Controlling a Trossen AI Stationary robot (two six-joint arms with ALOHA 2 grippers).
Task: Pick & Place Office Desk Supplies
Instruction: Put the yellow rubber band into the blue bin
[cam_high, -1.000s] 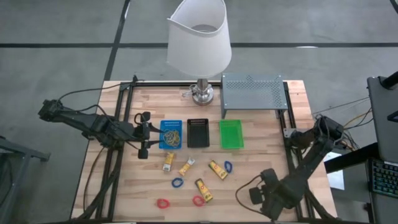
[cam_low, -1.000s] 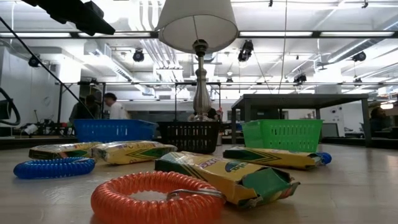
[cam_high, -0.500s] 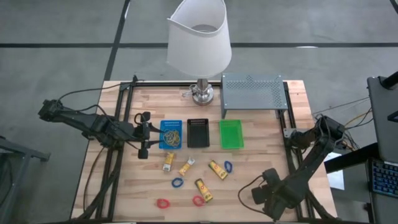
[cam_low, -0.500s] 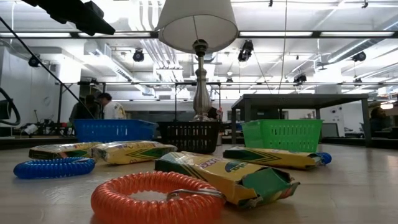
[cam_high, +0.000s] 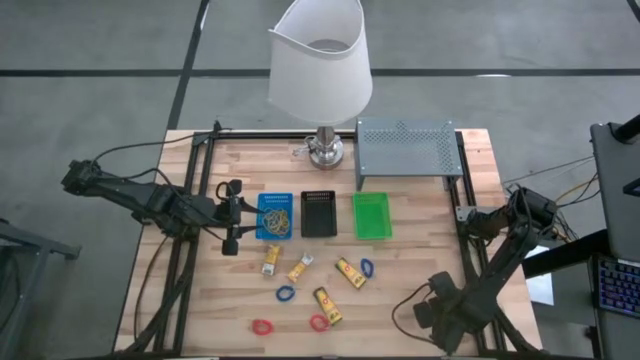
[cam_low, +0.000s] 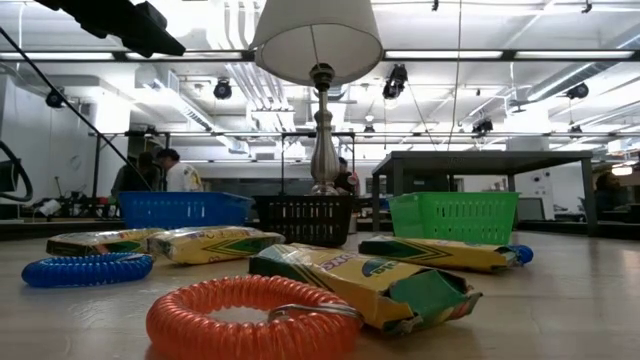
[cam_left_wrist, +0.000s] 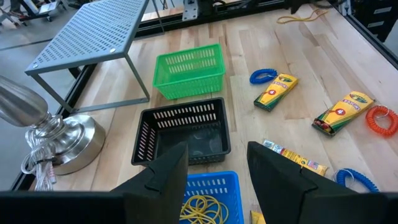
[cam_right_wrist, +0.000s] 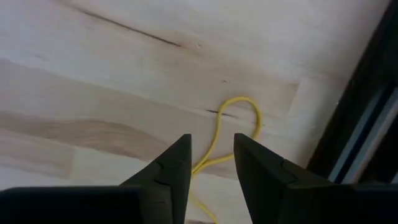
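The right gripper (cam_right_wrist: 211, 162) is low over the near right corner of the table (cam_high: 420, 250). Its jaws are a little apart and hold nothing. Right in front of them lies a thin yellow band (cam_right_wrist: 233, 127), flat on the wood, close to the dark edge rail. I think the band is very light, soft and bendy. It lies so flat that the jaws must press down onto the wood and pinch one side of the loop, or it will slip out.

The left gripper (cam_left_wrist: 214, 174) waits over the blue tray (cam_high: 275, 215), jaws open and empty. More bands (cam_left_wrist: 199, 208) sit in that tray.

The other supplies lie in the middle of the table, in front of the trays: 4 yellow packets (cam_high: 327, 305), 2 blue rings (cam_high: 286, 293) and 2 red rings (cam_high: 262, 326). The packets look light and stiff, best held across the narrow sides. The rings look springy, best pinched on one side of the coil.

The band by the right gripper does not show from above, where the arm covers it. The near part of it is hidden behind the fingers. The low view shows only the left gripper. The black tray (cam_high: 318, 213) and the green tray (cam_high: 371, 215) are empty.
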